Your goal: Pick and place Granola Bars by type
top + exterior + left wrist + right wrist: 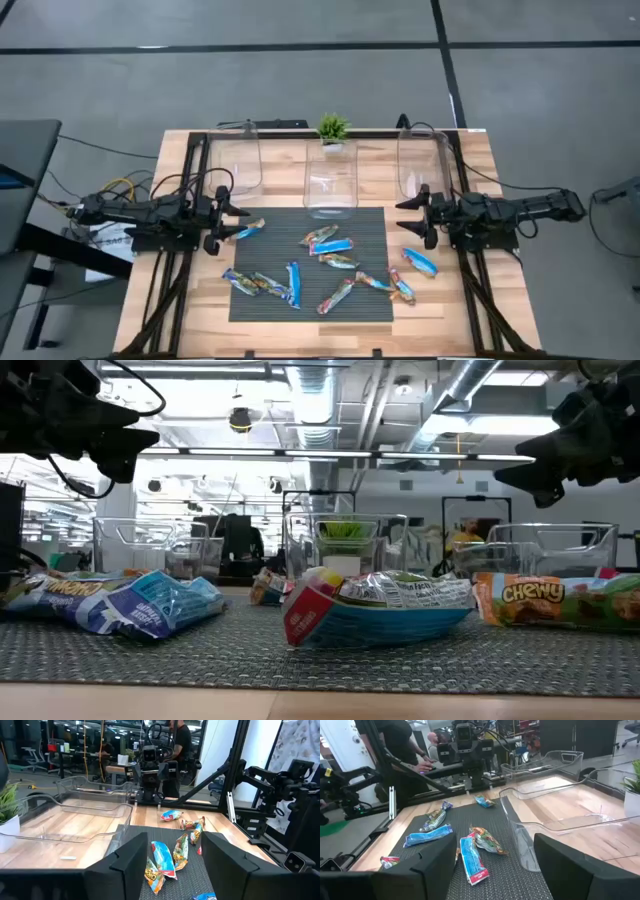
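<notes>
Several foil-wrapped granola bars lie flat on the dark ribbed mat (375, 300): blue-and-white ones (331, 246), a bright blue one (420, 262) and orange/brown ones (336, 296). One blue bar (249, 230) lies at the mat's left edge, near my left gripper (232, 212). My left gripper is open and empty above the table's left side; the bars show past its fingers in its wrist view (161, 861). My right gripper (412, 218) is open and empty above the table's right side, with bars ahead of it (471, 857).
Three clear plastic tubs stand along the far side of the mat: left (237, 160), middle (331, 180) and right (421, 160). A small potted plant (333, 130) stands behind the middle tub. A person stands beyond the table (400, 745).
</notes>
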